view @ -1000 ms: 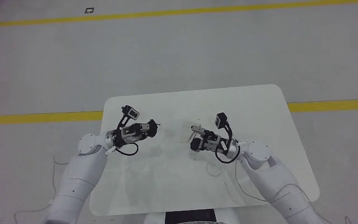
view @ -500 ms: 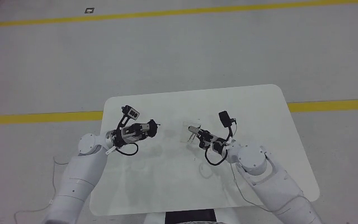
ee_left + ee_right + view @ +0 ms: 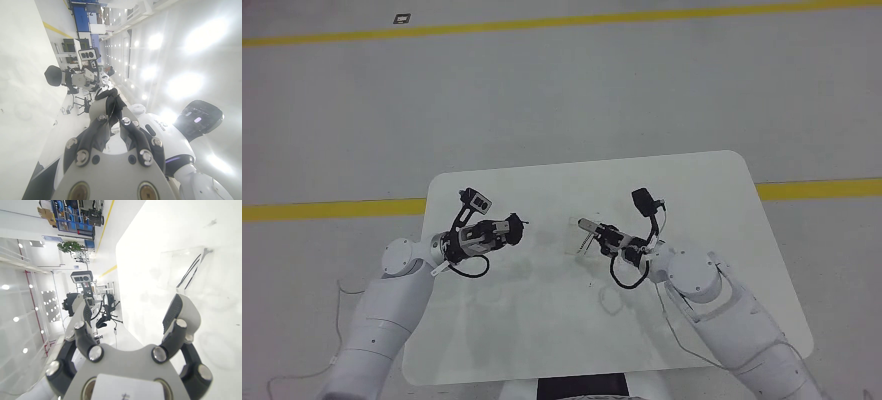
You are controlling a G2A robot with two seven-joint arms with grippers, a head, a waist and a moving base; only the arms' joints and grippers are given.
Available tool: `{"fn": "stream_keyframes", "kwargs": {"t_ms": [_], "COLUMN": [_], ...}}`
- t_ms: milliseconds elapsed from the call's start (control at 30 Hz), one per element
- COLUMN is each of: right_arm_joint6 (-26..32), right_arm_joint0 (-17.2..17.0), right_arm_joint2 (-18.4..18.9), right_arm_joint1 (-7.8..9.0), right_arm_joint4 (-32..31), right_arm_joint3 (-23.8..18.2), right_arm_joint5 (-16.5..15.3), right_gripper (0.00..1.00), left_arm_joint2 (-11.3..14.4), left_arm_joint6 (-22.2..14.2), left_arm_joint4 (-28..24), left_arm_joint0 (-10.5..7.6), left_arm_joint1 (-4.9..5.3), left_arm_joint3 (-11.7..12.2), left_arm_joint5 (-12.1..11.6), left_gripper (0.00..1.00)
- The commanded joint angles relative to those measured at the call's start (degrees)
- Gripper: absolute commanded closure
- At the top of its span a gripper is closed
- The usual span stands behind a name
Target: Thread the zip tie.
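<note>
My left gripper (image 3: 111, 96) is shut on a thin black zip tie (image 3: 112, 109) that runs down between its fingers. In the top view this gripper (image 3: 515, 228) hangs over the table's left middle. My right gripper (image 3: 587, 228) faces it from the right across a gap, and it stands open (image 3: 130, 304) with nothing between its fingers. Beyond its tips, two more black zip ties (image 3: 190, 273) lie in a clear flat tray (image 3: 170, 262) on the table.
The white table (image 3: 712, 190) has rounded corners and wide bare room on the right and at the front. A small dark speck (image 3: 211, 222) lies past the tray. Grey floor with yellow lines (image 3: 572, 20) surrounds the table.
My right arm has swung its elbow round and turned its wrist, carrying the open gripper slightly left and farther up the table. The left arm has kept still with the zip tie.
</note>
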Motion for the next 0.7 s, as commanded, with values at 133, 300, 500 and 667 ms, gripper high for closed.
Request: {"fn": "stream_keyframes", "kwargs": {"t_ms": [133,300,500,667], "right_arm_joint6": [3.5,7.8,14.0,22.2], "right_arm_joint0": [3.9,7.2,9.5,9.2], "right_arm_joint2": [-1.2,-1.2,0.6,4.2], "right_arm_joint1": [-1.01,-2.60,-5.41,-9.62], "right_arm_joint4": [-4.1,-7.6,-15.8,-26.9], "right_arm_joint3": [3.4,5.9,8.3,7.6], "right_arm_joint5": [0.0,0.0,0.0,0.0], "right_gripper": [0.00,0.00,0.00,0.00], "left_arm_joint2": [0.0,0.0,0.0,0.0], "left_arm_joint6": [0.0,0.0,0.0,0.0], "left_arm_joint4": [0.0,0.0,0.0,0.0], "left_arm_joint0": [0.00,0.00,0.00,0.00], "left_arm_joint1": [0.00,0.00,0.00,0.00], "left_arm_joint3": [0.0,0.0,0.0,0.0], "left_arm_joint5": [0.0,0.0,0.0,0.0], "left_gripper": [1.00,1.00,1.00,1.00]}}
